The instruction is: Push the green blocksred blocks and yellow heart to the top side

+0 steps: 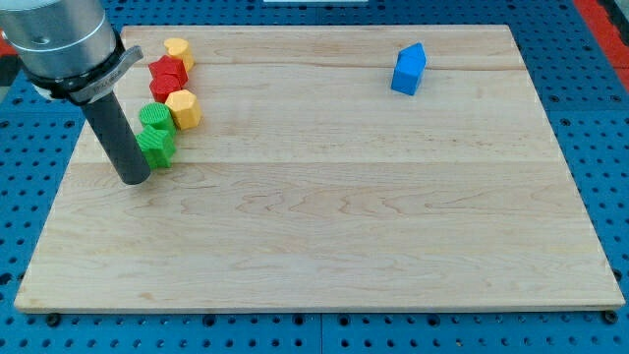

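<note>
At the view's left, on the wooden tabletop [324, 226], my tip [135, 181] is resting on the wood just below and to the left of the nearest green block [155, 147], touching it or almost so. The arm is ending in a plain dark rod, with no pincer to be apart or together. A second green block [154, 117] is sitting right above the first, touching it. Just to its right a yellow block [184, 108] is leaning against the pile. Further up, two red blocks [168, 78] are lying pressed together, their shapes hard to make out. Beyond them, close to the tabletop's top edge, another yellow block [178, 49] is sitting; which yellow one is the heart I cannot tell. Far off at the view's upper right, two blue blocks are standing together, well apart from the rest.
</note>
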